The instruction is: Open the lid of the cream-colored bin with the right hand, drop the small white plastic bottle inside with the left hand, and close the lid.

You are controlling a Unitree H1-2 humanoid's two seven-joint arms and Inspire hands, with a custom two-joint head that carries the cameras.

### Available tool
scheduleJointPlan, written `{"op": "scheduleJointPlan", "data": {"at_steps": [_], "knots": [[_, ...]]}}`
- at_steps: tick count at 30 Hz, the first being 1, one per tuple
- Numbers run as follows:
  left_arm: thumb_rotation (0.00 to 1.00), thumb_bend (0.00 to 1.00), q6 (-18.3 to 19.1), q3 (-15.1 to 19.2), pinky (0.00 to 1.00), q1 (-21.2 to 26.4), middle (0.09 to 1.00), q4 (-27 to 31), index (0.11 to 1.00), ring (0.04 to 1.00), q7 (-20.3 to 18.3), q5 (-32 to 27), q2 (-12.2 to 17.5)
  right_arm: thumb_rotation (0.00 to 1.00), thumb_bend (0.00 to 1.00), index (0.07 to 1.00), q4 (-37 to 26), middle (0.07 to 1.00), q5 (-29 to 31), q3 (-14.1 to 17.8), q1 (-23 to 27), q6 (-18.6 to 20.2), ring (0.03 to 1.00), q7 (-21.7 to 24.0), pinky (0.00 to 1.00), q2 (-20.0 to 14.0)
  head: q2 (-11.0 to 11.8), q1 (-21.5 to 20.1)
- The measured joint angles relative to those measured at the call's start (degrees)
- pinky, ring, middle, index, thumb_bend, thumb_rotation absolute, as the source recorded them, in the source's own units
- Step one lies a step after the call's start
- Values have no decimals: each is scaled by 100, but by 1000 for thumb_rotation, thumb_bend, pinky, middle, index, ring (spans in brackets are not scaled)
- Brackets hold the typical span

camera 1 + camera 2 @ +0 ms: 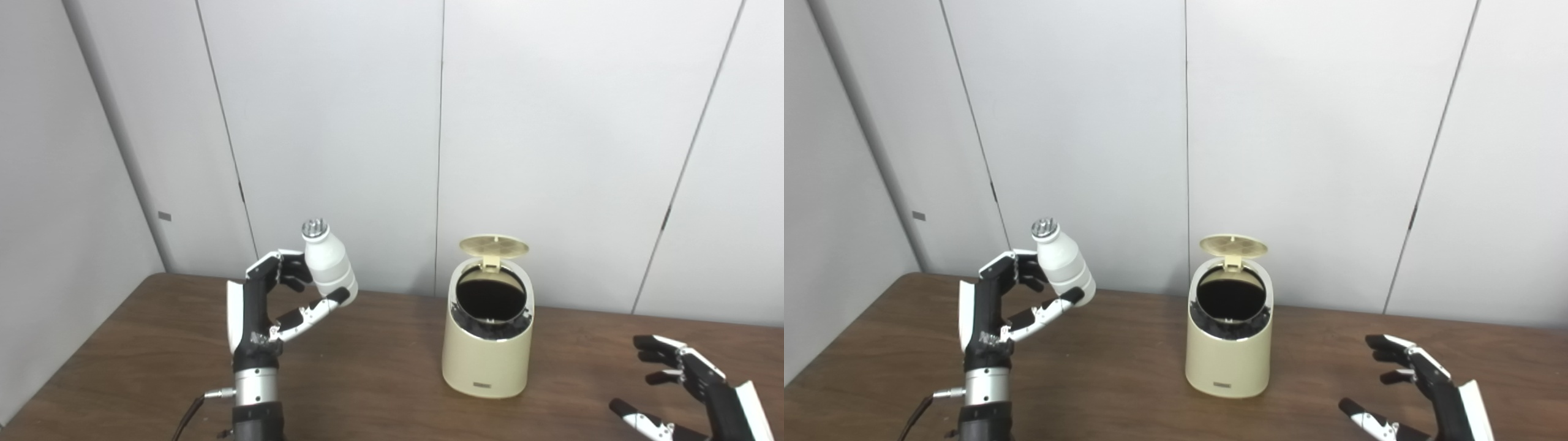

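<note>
The cream-colored bin point(488, 352) stands on the brown table, right of centre, with its round lid point(493, 246) flipped up at the back and the dark opening showing. My left hand point(272, 306) is raised well above the table at the left, shut on the small white plastic bottle point(327, 263). The bottle has a silver cap and leans slightly left. It hangs to the left of the bin and apart from it. Low at the right, my right hand point(686, 386) rests open, fingers spread, holding nothing and clear of the bin.
The brown wooden table point(380, 380) runs across the lower picture. Grey wall panels point(551, 122) close it in behind, and a side wall stands at the left. A cable point(190, 416) trails from my left wrist.
</note>
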State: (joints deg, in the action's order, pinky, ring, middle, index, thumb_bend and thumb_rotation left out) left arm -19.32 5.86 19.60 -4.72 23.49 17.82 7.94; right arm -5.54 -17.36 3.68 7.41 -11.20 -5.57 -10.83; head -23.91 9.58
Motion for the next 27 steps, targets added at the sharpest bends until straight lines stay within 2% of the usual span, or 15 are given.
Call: {"op": "scheduleJointPlan", "data": {"at_steps": [3, 8, 10, 13, 14, 16, 20, 22, 27], "knots": [[0, 500, -246, -72, 637, 85, 464, 2, 459, 529, 6, 156, 2, 0, 475, 698, 72, 730, -25, 5, 17, -1, 701, -14, 549, -1, 61, -18], [0, 500, -546, -251, 722, 294, 461, -105, 456, 536, 104, 644, -2, 0, 484, 706, 170, 735, -18, 1, 36, 0, 707, -18, 554, 32, 97, -97], [0, 500, -581, -359, 729, 344, 461, -112, 456, 538, 138, 737, -22, 0, 487, 711, 172, 736, -21, -3, 34, 0, 705, -18, 549, 34, 115, -123], [0, 505, -599, -568, 762, 405, 480, -183, 478, 476, 288, 881, -62, 0, 490, 716, 200, 735, -38, -14, 38, -5, 699, -22, 544, 34, 141, -167], [0, 502, -603, -652, 799, 427, 471, -203, 469, 509, 341, 924, -67, 0, 492, 715, 222, 733, -54, -19, 38, -12, 679, -27, 519, 34, 141, -185], [0, 504, -619, -811, 860, 522, 479, -329, 482, 478, 493, 1019, -75, 0, 498, 712, 296, 732, -86, -22, 43, -24, 666, -51, 504, 34, 141, -202], [0, 505, -622, -1024, 943, 692, 480, -480, 488, 471, 754, 1139, -75, 0, 502, 709, 389, 732, -132, -32, 43, -30, 671, -101, 504, 34, 158, -255], [0, 505, -622, -1093, 982, 742, 475, -543, 499, 471, 807, 1139, -75, 0, 504, 708, 388, 738, -154, -36, 44, -35, 697, -132, 537, 33, 158, -308], [0, 505, -622, -1232, 995, 763, 476, -652, 497, 473, 902, 1156, -147, 0, 508, 707, 403, 743, -129, -52, 44, -51, 687, -135, 516, 36, 176, -395]]}}
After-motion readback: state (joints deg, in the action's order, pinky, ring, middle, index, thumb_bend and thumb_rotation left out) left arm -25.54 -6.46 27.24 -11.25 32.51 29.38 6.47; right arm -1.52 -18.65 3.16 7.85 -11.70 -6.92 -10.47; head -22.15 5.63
